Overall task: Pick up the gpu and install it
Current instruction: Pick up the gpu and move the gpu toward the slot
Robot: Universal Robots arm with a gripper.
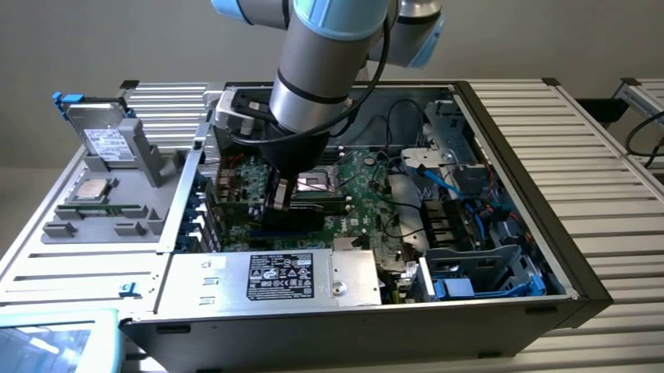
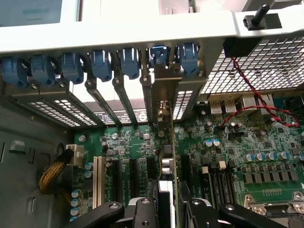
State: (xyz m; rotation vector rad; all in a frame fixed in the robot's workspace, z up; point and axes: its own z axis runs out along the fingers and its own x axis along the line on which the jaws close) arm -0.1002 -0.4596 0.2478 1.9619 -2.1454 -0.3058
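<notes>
The gpu [image 2: 172, 142] shows edge-on in the wrist view, standing upright over the green motherboard [image 2: 237, 147], with its metal bracket [image 2: 164, 90] up against the row of rear slot openings. My gripper [image 2: 166, 206] is shut on it, a black finger [image 2: 142, 211] on either side of the card. In the exterior view the gripper [image 1: 278, 194] reaches down into the open computer case [image 1: 518, 124], and the dark gpu [image 1: 239, 196] sits low beside it near the case's rear wall. Whether the card is fully down in its slot I cannot tell.
Blue retaining clips [image 2: 99, 64] line the slot brackets. A red and black wire [image 2: 247, 99] crosses the fan grille. The grey power supply [image 1: 280, 278] fills the case's near side. Blue cables [image 1: 487, 225] lie on the exterior view's right. A drive caddy [image 1: 104, 144] and a tray [image 1: 96, 202] stand outside.
</notes>
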